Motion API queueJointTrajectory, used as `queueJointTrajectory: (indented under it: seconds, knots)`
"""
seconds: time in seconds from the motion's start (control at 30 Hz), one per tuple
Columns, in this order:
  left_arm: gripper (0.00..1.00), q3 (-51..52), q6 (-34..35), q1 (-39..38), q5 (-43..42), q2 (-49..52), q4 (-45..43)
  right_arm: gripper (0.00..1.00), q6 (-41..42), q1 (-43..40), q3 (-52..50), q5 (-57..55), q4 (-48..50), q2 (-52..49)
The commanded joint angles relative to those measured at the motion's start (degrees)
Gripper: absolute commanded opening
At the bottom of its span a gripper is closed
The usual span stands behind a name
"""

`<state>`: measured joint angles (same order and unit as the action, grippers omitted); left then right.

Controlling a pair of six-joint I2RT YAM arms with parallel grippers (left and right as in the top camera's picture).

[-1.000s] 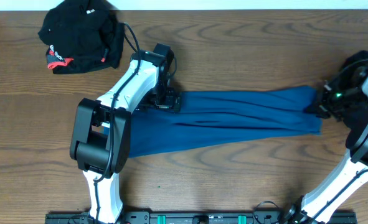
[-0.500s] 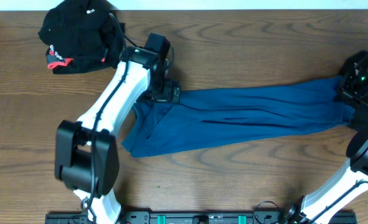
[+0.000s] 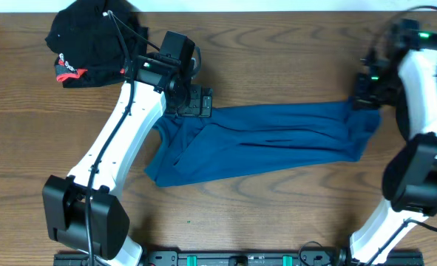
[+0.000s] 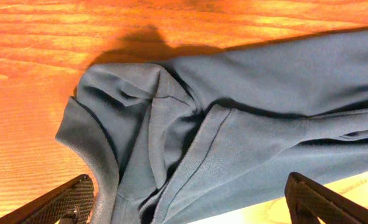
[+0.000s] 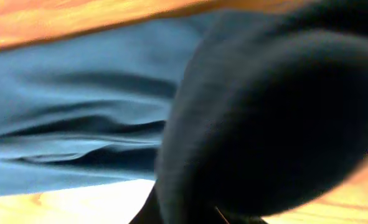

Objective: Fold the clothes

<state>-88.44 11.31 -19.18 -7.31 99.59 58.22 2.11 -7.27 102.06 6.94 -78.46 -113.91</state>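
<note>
Across the table's middle: the teal shirt (image 3: 270, 144) lies pulled into a long band on the wooden table (image 3: 277, 222), with its right end drawn up off the wood.
At the far left corner: a black garment (image 3: 92, 41) with red-and-white trim sits heaped, apart from the shirt.
Handling: soft, light, limp knit. By my judgement it will sag and bunch wherever it is unsupported, and it will slide easily on the wood.
Where to hold: pinch a seamed edge or a hem corner rather than the flat middle, since a doubled edge gives the fingers more to bite.
Left side: the left gripper (image 3: 194, 103) hangs over the shirt's rumpled left end with its jaws spread wide, holding nothing.
Right side: the right gripper (image 3: 366, 100) is closed tight, apparently clamped on the shirt's raised right end. Its own view is blurred and filled by a dark mass.
</note>
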Motion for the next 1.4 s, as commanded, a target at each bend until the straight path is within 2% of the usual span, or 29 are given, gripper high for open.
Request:
queueJointTrajectory:
  seconds: [0.0, 0.3, 0.4, 0.53, 0.7, 0.77, 0.87, 0.93, 1.0, 1.17, 1.37]
  knots:
    - [0.98, 0.3, -0.5, 0.2, 0.1, -0.3, 0.8, 0.01, 2.5, 5.7, 0.5, -0.4, -0.3, 1.3]
    - [0.98, 0.3, -0.5, 0.2, 0.1, -0.3, 1.4, 0.03, 2.5, 17.9, -2.7, -0.5, -0.4, 1.3]
    - [0.98, 0.3, -0.5, 0.3, 0.1, -0.3, 1.4, 0.21, 2.6, 20.0, -5.0, -0.5, 0.1, 1.3]
    - [0.98, 0.3, -0.5, 0.2, 0.1, -0.3, 1.4, 0.33, 2.6, 22.0, -8.8, -0.5, 0.7, 1.3]
    - [0.98, 0.3, -0.5, 0.2, 0.1, -0.3, 1.4, 0.29, 2.6, 22.1, -9.9, -0.5, 1.5, 1.3]
    - [0.98, 0.3, -0.5, 0.2, 0.1, -0.3, 1.4, 0.27, 2.8, 21.6, -9.3, -0.7, 1.5, 1.4]
    - [0.98, 0.3, -0.5, 0.2, 0.1, -0.3, 1.5, 0.31, 4.0, 19.6, -7.8, -2.5, 1.3, 2.0]
    - [0.98, 0.3, -0.5, 0.2, 0.1, -0.3, 1.5, 0.39, 4.3, 17.5, -7.2, -3.4, 1.3, 2.6]
    - [0.98, 0.3, -0.6, 0.3, 0.1, -0.3, 1.5, 0.53, 4.0, 14.9, -7.0, -3.6, 1.5, 3.1]
    - [0.98, 0.3, -0.6, 0.2, 0.6, -0.3, 1.4, 0.68, -0.5, 7.5, -8.0, -3.5, 1.4, 3.0]
    - [0.98, 0.3, -0.6, 0.2, 0.6, -0.3, 1.4, 0.76, -5.7, -0.4, -12.5, -0.4, 5.6, 3.0]
